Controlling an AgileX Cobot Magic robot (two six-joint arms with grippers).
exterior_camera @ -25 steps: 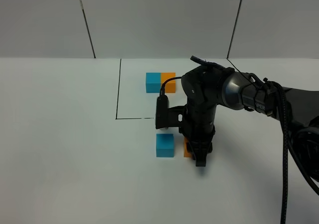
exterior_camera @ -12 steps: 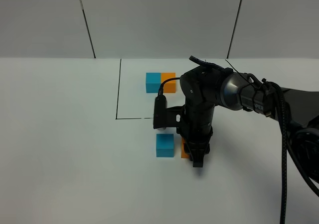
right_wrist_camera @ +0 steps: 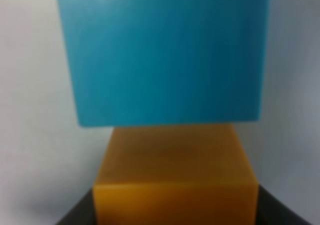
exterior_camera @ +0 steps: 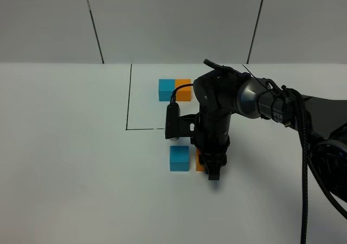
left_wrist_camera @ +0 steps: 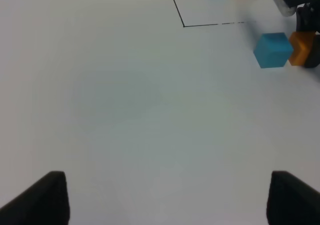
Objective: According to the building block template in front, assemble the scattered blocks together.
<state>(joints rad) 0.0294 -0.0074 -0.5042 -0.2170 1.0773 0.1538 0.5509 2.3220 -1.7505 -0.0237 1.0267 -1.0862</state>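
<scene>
The right end effector (exterior_camera: 213, 171) hides most of the orange cube (exterior_camera: 200, 164).

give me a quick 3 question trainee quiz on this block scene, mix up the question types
1. True or false: the loose blue cube lies inside the black-lined square.
2. Multiple choice: the right gripper is at which block? A) the loose orange cube B) the template pair C) the loose blue cube
3. Short answer: in the exterior high view, on which side of the loose blue cube does the loose orange cube lie?

Key
1. False. It lies on the table outside the square, on the near side of its front line.
2. A. The gripper is shut and down right against the orange cube.
3. On its right, the same colour order as the template pair.
</scene>
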